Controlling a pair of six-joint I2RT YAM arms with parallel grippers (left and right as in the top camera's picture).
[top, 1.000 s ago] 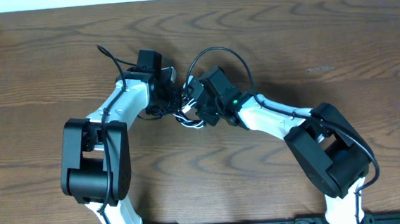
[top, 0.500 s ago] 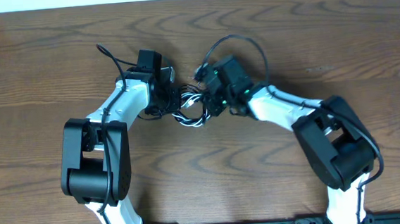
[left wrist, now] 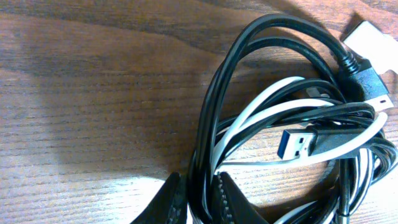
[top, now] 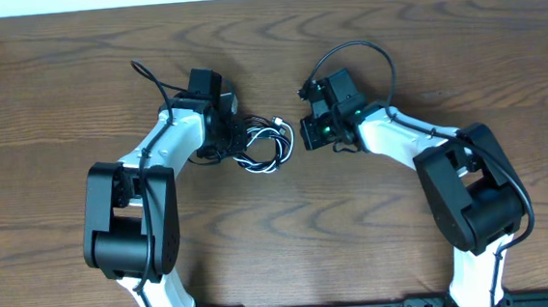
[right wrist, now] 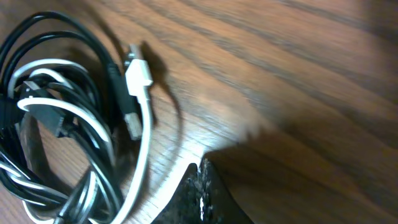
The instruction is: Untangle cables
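Just left of centre in the overhead frame, on a brown wood-grain table (top: 412,47): a tangled bundle of thin black and white cables (top: 266,146), lying in loose loops. Held at its left edge by the left gripper (top: 238,137), nearly closed, pinching black strands between the fingers (left wrist: 225,198) at bottom centre of the left wrist frame. Among the loops, a black USB plug (left wrist: 298,144) with a blue tongue and a white plug (right wrist: 138,74). Just right of the bundle and apart from it: the right gripper (top: 306,135), pressed fully together, holding nothing, at bottom centre of the right wrist frame.
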